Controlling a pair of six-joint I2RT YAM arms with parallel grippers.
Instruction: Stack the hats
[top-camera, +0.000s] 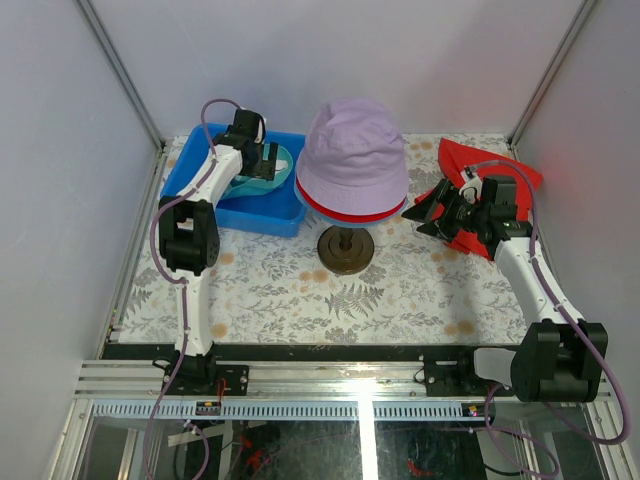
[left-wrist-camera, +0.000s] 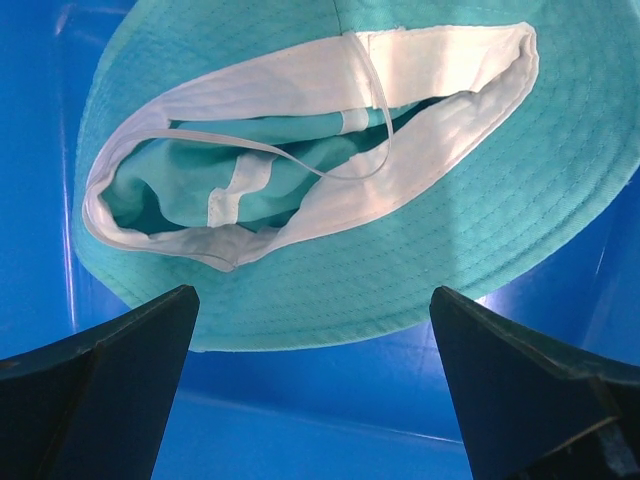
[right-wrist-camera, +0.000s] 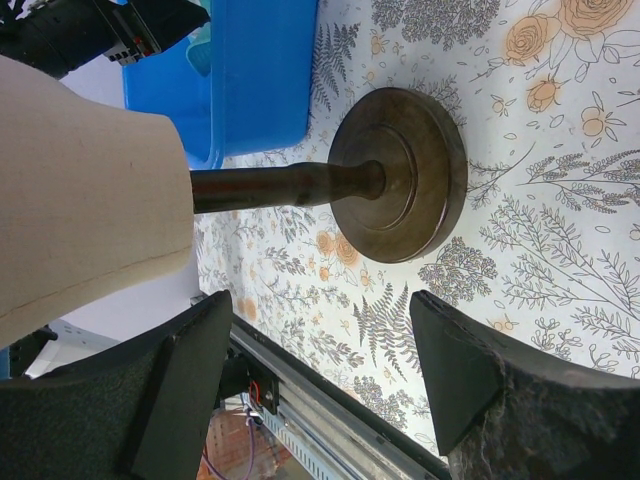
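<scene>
The lilac hat (top-camera: 352, 150) sat on the red hat (top-camera: 350, 214), both on the stand (top-camera: 346, 250) in the middle. The teal hat (left-wrist-camera: 400, 270) lay upside down in the blue tub (top-camera: 262, 215). The left gripper (left-wrist-camera: 312, 300) hung just above it, fingers wide apart, holding nothing. The right gripper (right-wrist-camera: 318, 310), also wide open and empty, was above the red cloth (top-camera: 500, 165), facing the stand.

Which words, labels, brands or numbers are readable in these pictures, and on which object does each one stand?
None can be read.
The teal hat shows only a plain white inner band.
The stand base carries no marking.
Any print on the front rail is too small to read.
</scene>
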